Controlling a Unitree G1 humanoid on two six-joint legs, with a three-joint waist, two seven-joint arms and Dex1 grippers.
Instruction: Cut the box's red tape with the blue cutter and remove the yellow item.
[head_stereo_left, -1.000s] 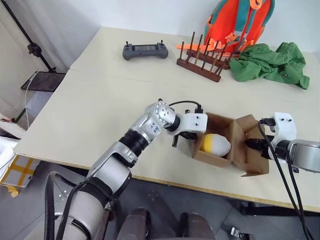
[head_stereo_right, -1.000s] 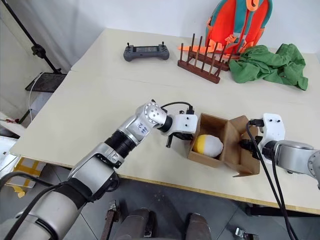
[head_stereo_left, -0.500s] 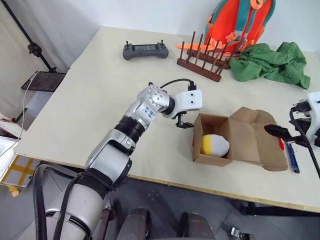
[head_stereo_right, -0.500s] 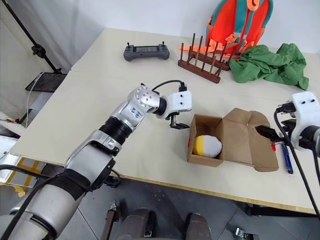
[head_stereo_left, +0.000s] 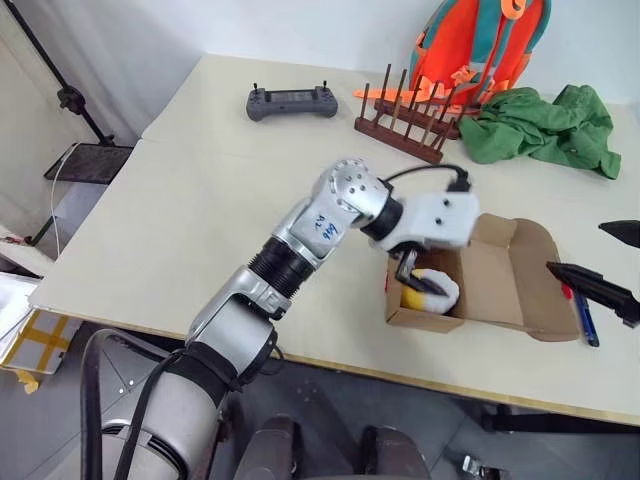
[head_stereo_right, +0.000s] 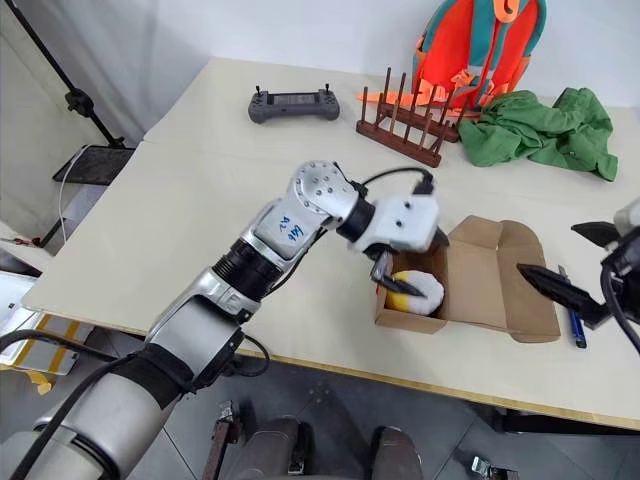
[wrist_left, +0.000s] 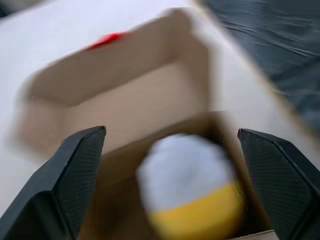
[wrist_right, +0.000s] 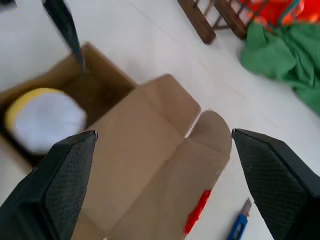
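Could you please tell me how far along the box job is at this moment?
Done: the box lies open, lid flat, red tape parted, blue cutter set down beside it. In hand: the open left claw is over the yellow item. Left: grasping it and lifting it out.

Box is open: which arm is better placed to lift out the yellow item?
Left. Its open gripper hangs directly over the yellow-and-white rounded item inside the brown cardboard box; the right gripper sits off beyond the flap.

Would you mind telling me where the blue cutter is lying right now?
In the head views the cutter lies on the table at the robot's right, just past the box's opened flap, beneath the right gripper.
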